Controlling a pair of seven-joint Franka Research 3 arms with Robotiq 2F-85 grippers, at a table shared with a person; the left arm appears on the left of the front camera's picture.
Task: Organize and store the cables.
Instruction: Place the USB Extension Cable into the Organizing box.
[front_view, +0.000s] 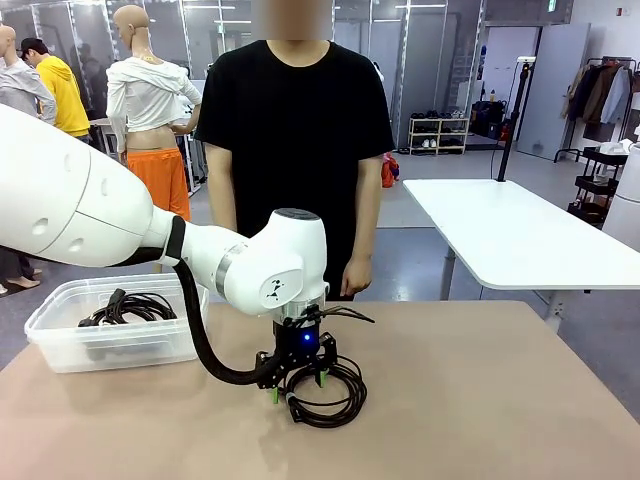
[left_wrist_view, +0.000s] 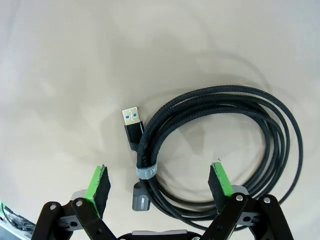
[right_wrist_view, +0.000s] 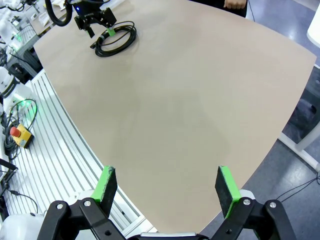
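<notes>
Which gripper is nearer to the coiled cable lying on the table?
The left gripper. It hangs open right over the coiled cable, pads on either side of its strapped section. The right gripper, also open, sits back at the table's near edge, far from the coil.

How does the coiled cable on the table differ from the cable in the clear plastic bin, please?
The coiled cable lies on the bare table, beneath the open left gripper; the cable in the bin already sits inside the clear plastic bin. The table cable forms a neat round loop bound by a grey strap; the binned one looks looser and less even. Both are thin and black.
</notes>
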